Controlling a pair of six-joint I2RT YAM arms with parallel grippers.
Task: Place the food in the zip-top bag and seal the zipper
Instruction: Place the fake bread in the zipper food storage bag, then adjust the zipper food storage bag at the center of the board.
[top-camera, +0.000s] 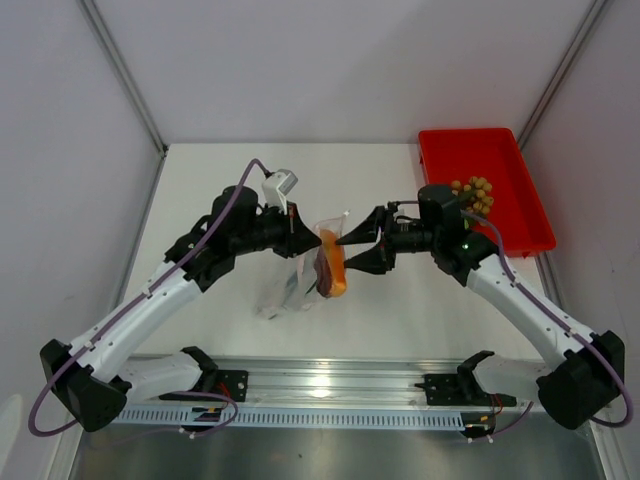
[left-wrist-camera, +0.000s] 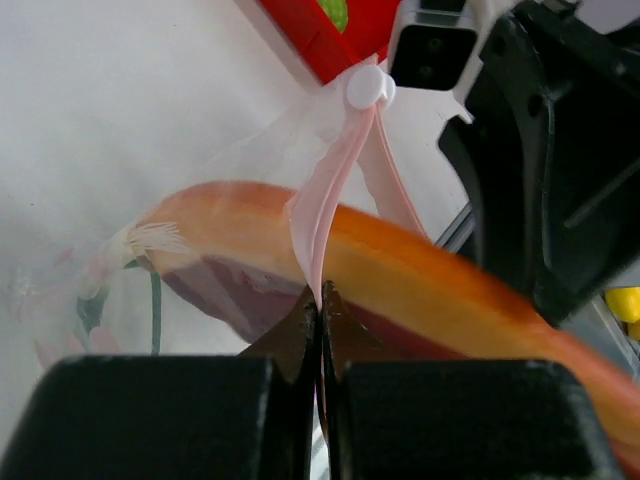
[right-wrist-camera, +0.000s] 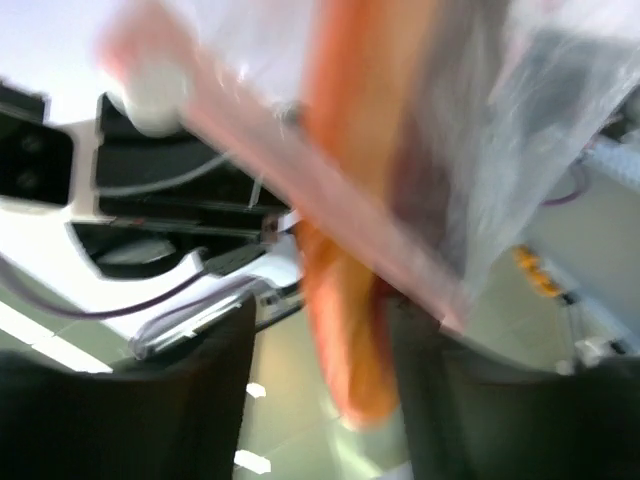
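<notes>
My left gripper (top-camera: 310, 238) (left-wrist-camera: 320, 296) is shut on the pinkish zipper strip (left-wrist-camera: 335, 180) of the clear zip-top bag (top-camera: 290, 285), which hangs from it above the table. A white slider (left-wrist-camera: 366, 88) sits on the strip. Only partly inside the bag lie an orange long piece (top-camera: 337, 268) (left-wrist-camera: 420, 270) and the dark purplish-red long piece (top-camera: 322, 266) (left-wrist-camera: 235, 295). My right gripper (top-camera: 350, 253) (right-wrist-camera: 320, 340) is open, with its fingers by the food's end that sticks out of the bag's mouth; that view is blurred. The bunch of tan fruits (top-camera: 474, 195) lies in the red tray. A green fruit (left-wrist-camera: 335, 12) shows in the tray too.
The red tray (top-camera: 520, 215) stands at the back right, by the right wall. White walls close in the table on three sides. A metal rail (top-camera: 330, 385) with the arm bases runs along the near edge.
</notes>
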